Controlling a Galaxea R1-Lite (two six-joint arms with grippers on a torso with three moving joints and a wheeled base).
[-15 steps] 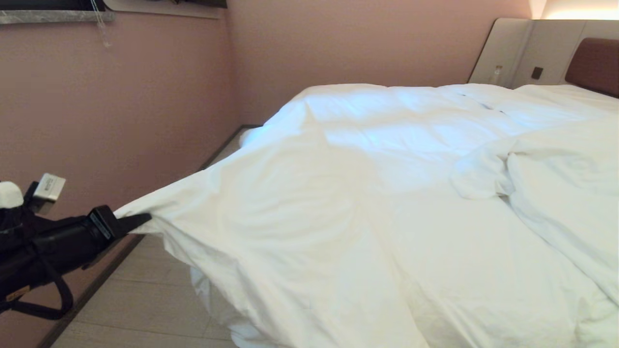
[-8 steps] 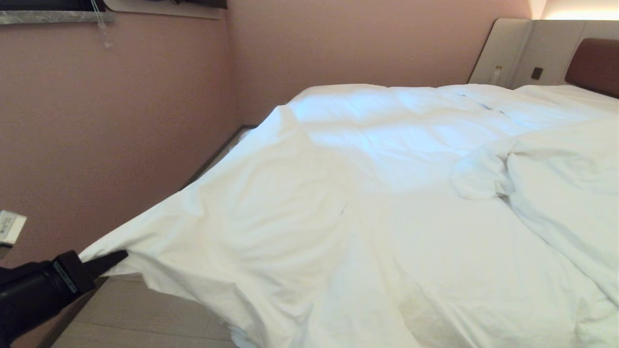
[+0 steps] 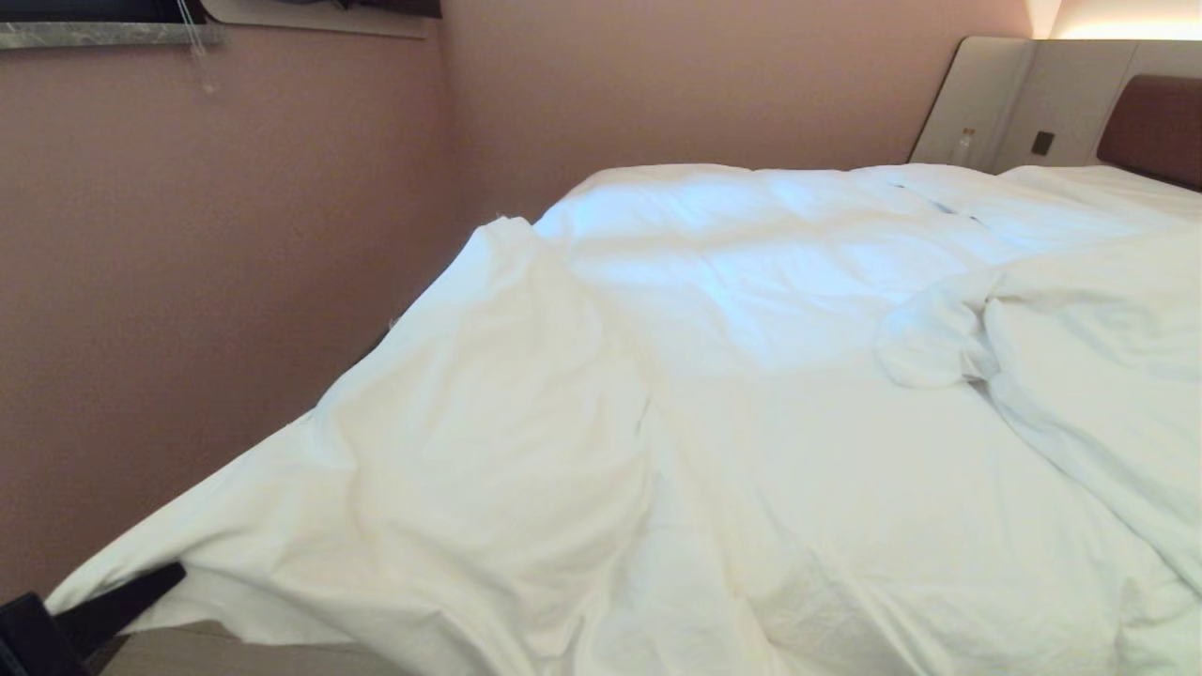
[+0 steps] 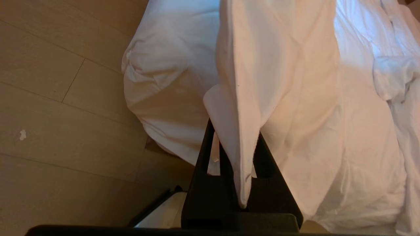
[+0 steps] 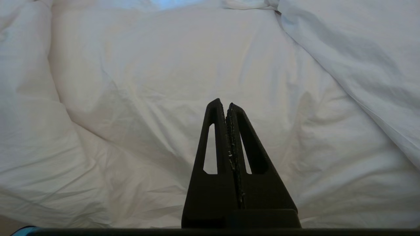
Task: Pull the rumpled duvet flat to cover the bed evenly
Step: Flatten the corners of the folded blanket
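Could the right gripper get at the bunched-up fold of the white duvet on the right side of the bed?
Probably yes: the right gripper hangs shut and empty above the puffy white quilted duvet, and nothing stands between it and the bunched fold.

The bed (image 3: 1150, 127) carries the rumpled white duvet (image 3: 751, 422), one corner extending over the wooden floor (image 4: 49, 98).
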